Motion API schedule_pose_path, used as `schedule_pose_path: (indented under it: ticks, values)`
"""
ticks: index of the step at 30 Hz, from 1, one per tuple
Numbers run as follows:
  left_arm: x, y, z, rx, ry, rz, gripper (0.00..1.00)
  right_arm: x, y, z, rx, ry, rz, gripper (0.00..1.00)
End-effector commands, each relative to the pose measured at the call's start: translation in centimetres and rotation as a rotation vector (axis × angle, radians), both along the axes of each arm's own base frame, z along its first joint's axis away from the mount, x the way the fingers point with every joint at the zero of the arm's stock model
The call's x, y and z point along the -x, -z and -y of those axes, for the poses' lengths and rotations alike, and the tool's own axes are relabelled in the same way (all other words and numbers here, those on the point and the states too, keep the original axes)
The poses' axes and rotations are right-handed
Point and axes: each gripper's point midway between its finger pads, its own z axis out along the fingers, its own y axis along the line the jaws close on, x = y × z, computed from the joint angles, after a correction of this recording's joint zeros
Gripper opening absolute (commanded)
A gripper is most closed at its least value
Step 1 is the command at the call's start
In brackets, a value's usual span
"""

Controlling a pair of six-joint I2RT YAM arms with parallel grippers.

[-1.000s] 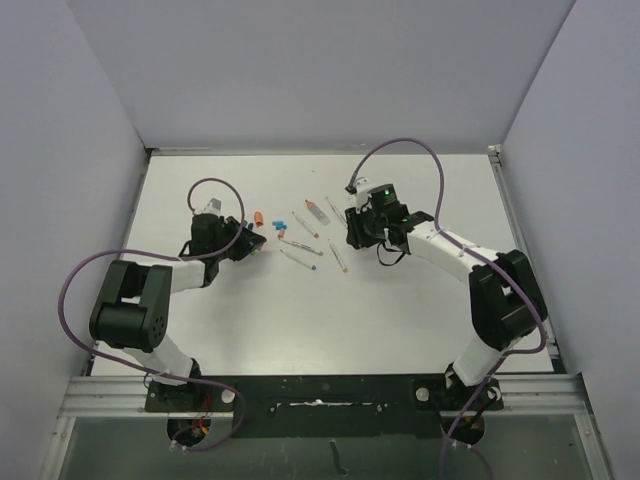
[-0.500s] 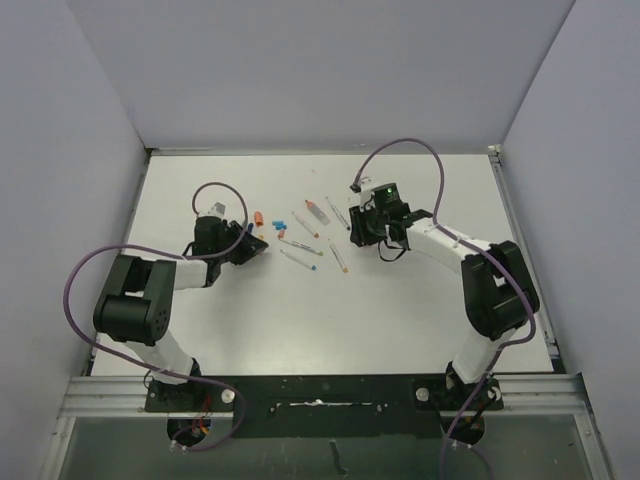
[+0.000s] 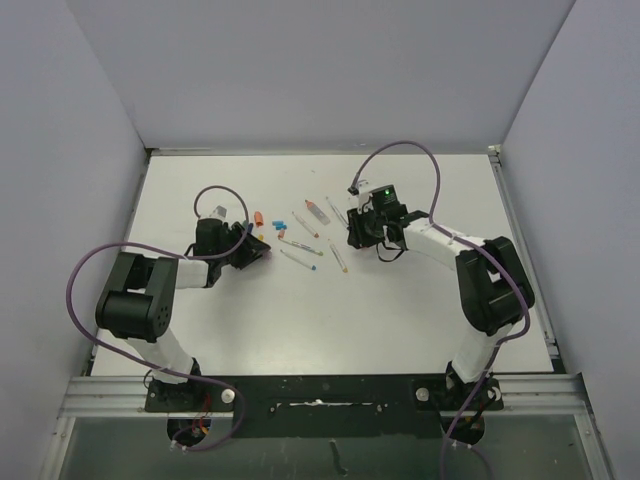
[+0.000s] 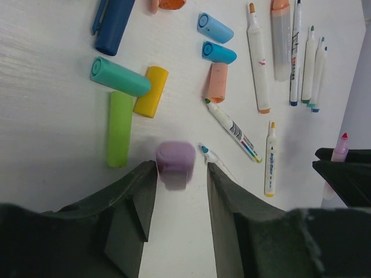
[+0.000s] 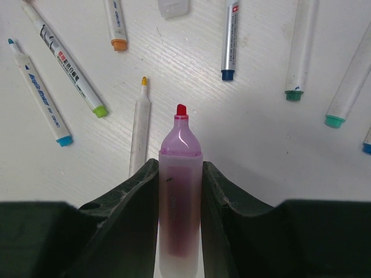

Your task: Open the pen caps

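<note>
Fingers of the left gripper (image 4: 181, 169) stand slightly parted around the purple cap (image 4: 175, 159), close against one side with a gap at the other, so nothing is clamped. Just beyond the fingertips lie the green cap (image 4: 119, 128), yellow cap (image 4: 151, 91) and teal cap (image 4: 120, 77), loose on the table (image 4: 52, 145). The right gripper (image 5: 180, 168) is closed on the purple highlighter (image 5: 180, 139), its bare tip pointing away from the fingers. The caps look light, stiff, smooth and apt to roll, so pinching across the tube's middle seems safest.
</note>
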Motion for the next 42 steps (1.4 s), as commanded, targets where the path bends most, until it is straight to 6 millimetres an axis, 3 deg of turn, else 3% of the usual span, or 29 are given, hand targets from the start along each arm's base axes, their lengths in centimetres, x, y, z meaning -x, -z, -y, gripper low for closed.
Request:
schedule_pose_path:
  ticks: [1, 7, 14, 20, 25, 36, 42]
  values:
    - [-0.4, -1.2, 0.2, 0.002, 0.02, 0.043, 0.41, -1.4, -0.7, -0.8, -0.048, -0.005, 0.037, 0.0]
    - [-0.4, -3.1, -0.4, 0.005, 0.0, 0.072, 0.43, -1.1, 0.8, -0.8, -0.038, 0.0, 0.004, 0.0]
    - [-0.6, -7.8, -1.1, 0.01, -0.031, 0.173, 0.48, -1.0, 2.0, -0.5, -0.02, 0.012, -0.012, 0.0]
    - [-0.6, -11.5, -1.6, 0.018, -0.044, 0.255, 0.52, -1.0, 2.7, -0.5, -0.012, 0.014, -0.024, 0.09]
    - [-0.5, -12.7, -1.7, 0.04, -0.047, 0.27, 0.52, -0.8, 3.0, -0.5, -0.007, 0.018, -0.028, 0.15]
    - [-0.4, -13.1, -1.9, 0.054, -0.052, 0.277, 0.53, -0.8, 3.4, -0.4, -0.002, 0.025, -0.035, 0.32]
    - [-0.5, -13.7, -2.0, 0.067, -0.052, 0.286, 0.6, -0.8, 3.4, -0.5, -0.006, 0.027, -0.036, 0.41]
